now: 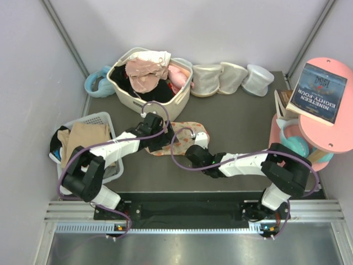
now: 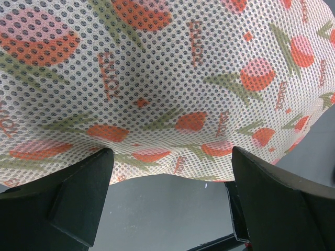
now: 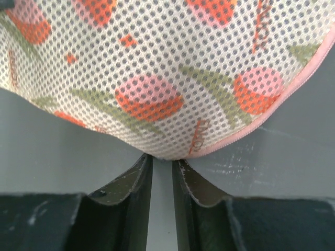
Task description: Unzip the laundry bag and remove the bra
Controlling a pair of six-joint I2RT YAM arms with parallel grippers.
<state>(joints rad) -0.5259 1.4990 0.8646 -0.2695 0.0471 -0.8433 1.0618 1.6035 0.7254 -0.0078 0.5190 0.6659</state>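
Laundry bag (image 1: 201, 131) lies flat on the dark worktop (image 1: 242, 121), near the middle, just in front of the beige basket (image 1: 182, 99) heaped with clothes. Both arms reach in to it, one from each side.

Left gripper (image 2: 171, 157): at the bag's left part. Fingers (image 2: 78, 183) spread wide, one at each lower corner of the left wrist view. The printed mesh hangs across the top of that view, and its lower edge comes down about level with the fingertips. Bare worktop shows in the gap below. Nothing is clamped between them.

Right gripper (image 3: 162, 159): at the bag's near right edge. Fingers (image 3: 131, 183) are drawn in to a thin slot. The bag's rounded rim, with its pink zip trim running up to the right, meets the fingertips and is not yet nipped between them. A strip of worktop shows through the slot further back.

The bag's mesh carries orange-red and pink motifs with green leaves. Its contents cannot be made out through the mesh, nor can I tell whether the zip is open.

Surroundings: three cream cup-shaped containers (image 1: 231, 77) stand in a row behind the bag, to the right of the beige basket. A pale grey basket (image 1: 107, 118) with a tan garment stands at the left. A book (image 1: 317, 91) lies on a pink side table (image 1: 342, 138) at the right.
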